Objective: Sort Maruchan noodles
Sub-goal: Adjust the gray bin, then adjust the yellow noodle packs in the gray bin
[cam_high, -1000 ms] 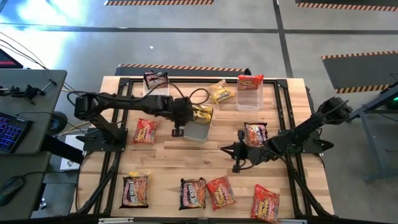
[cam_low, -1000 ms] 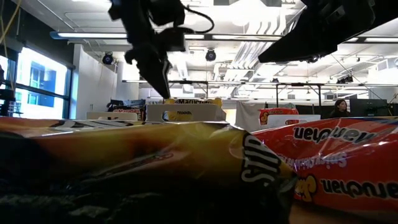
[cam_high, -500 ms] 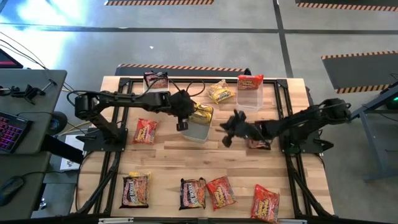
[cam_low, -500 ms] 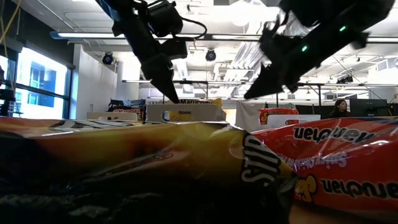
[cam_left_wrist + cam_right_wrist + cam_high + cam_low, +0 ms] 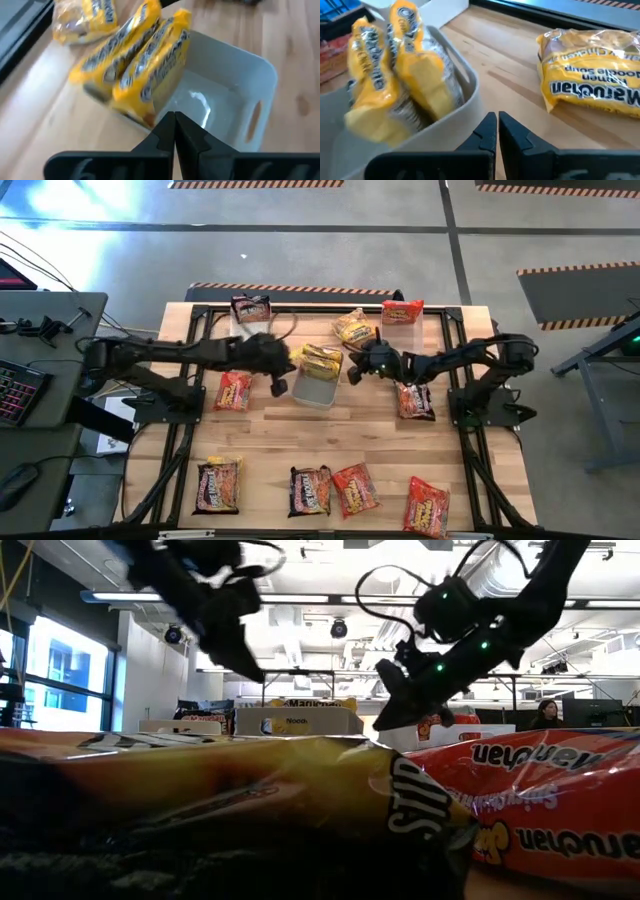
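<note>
Two yellow Maruchan noodles packets (image 5: pixel 320 360) stand on edge in the middle clear bin (image 5: pixel 322 391), seen close in the left wrist view (image 5: pixel 142 62) and the right wrist view (image 5: pixel 387 75). My left gripper (image 5: pixel 279 387) hangs shut and holding nothing just left of that bin; its tips (image 5: pixel 174 125) are over the bin's rim. My right gripper (image 5: pixel 352 373) is shut and holding nothing between the bin and a loose yellow packet (image 5: pixel 355 328) (image 5: pixel 595 85). A dark packet (image 5: pixel 413 400) lies under the right arm.
A dark packet sits in the back-left bin (image 5: pixel 250 320), a red one in the back-right bin (image 5: pixel 402 337). A red packet (image 5: pixel 232 391) lies left of centre. Two dark packets (image 5: pixel 218 485) (image 5: pixel 310 491) and two red ones (image 5: pixel 355 489) (image 5: pixel 427 506) line the front edge.
My left gripper shut fully and stayed beside the middle bin. My right arm swung from the dark packet at right toward the bin and the loose yellow packet.
</note>
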